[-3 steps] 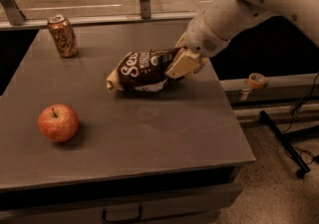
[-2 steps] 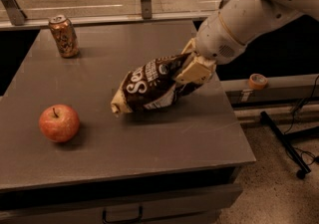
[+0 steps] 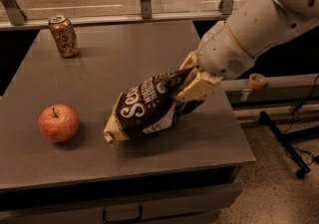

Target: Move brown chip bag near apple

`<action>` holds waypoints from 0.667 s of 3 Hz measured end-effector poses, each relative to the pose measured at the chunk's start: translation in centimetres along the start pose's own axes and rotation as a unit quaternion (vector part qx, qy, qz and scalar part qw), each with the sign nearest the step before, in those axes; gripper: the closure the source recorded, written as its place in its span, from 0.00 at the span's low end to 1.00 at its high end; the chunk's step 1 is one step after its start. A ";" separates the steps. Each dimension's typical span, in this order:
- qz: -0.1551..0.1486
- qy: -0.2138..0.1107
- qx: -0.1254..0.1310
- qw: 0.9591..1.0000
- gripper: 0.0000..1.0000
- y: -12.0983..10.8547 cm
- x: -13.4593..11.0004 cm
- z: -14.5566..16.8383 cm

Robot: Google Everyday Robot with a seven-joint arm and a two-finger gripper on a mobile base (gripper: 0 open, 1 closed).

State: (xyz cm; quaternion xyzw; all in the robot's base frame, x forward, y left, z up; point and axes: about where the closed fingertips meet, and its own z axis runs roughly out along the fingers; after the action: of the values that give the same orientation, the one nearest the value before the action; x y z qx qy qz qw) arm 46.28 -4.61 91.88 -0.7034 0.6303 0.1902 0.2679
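- Brown foil bag [image 3: 147,108] is held in the end effector [image 3: 193,90], which is clamped on the bag's end farthest from the apple [image 3: 59,123].
- The bag sits to the right of the apple, near it but apart, with a strip of bare desk [image 3: 124,54] between them.
- Its long axis slopes down from the gripped end towards the apple. The tan sealed end is lowest and points at the apple, and the white lettering faces up.
- That low end is close to the desk. Whether it touches cannot be told.
- The step in hand looks like the carry: the bag is grasped and seems mostly off the desk, partway to the apple.
- The next move likely calls for a short travel towards the apple, a lowering until the bag lies flat, then a release.
- The leading sealed end should stop short of the apple, since a nudge could roll it.
- The can [image 3: 63,36] stands well behind the apple at the far desk edge, clear of this path.
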 end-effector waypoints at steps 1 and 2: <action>-0.014 -0.017 -0.014 1.000 1.00 1.8 -1.7 0.3; -0.022 -0.025 -0.021 0.999 0.83 2.7 -3.2 0.7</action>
State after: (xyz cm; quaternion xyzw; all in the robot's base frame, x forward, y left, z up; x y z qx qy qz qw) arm 43.25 -1.83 92.86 -0.7175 0.6040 0.2146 0.2727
